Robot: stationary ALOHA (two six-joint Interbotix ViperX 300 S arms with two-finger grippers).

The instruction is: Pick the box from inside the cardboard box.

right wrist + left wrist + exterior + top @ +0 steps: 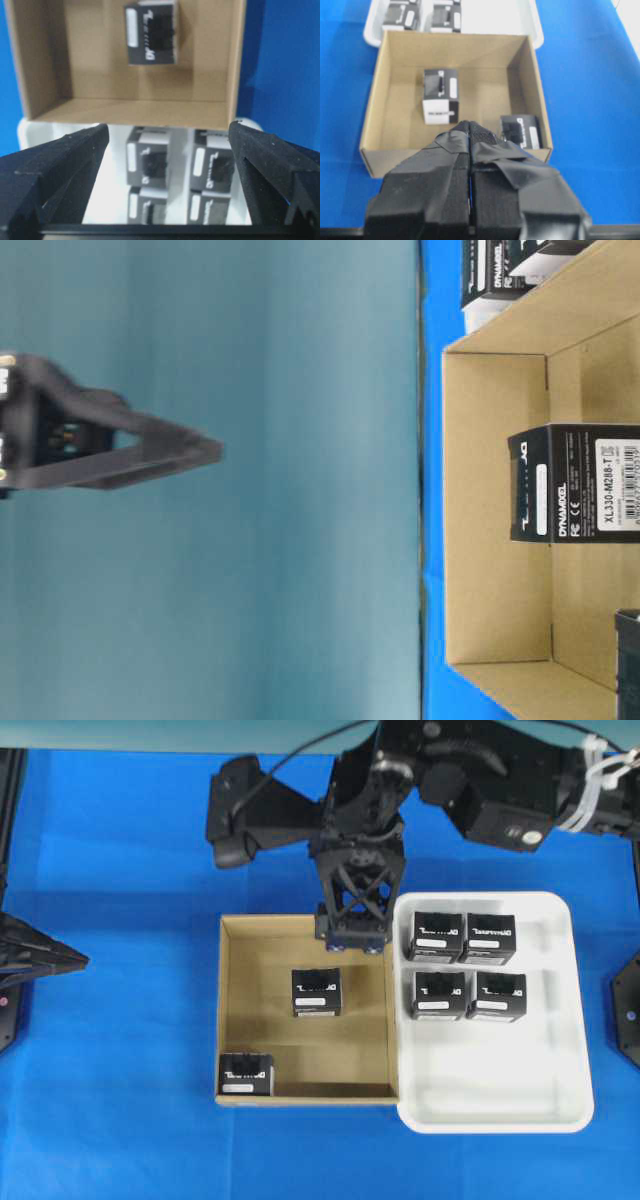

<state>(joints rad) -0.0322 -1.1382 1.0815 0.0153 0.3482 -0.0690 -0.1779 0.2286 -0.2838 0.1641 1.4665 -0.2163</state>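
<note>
Hovering our right gripper (pixel 352 942), jaws wide and empty, over the cardboard box (pixel 232 1010) top wall beside the white tray (pixel 560 1105), we see the box (pixel 316 992) mid-carton with bare floor all round, another black box (pixel 246 1074) cornered lower left, left gripper (pixel 470 131) pressed shut, empty.

Bright, even light — wrist views soft

right end effector (pixel 352 938) pointing down, jaws spread wide, left end effector (pixel 470 131) pressed closed, level
</note>
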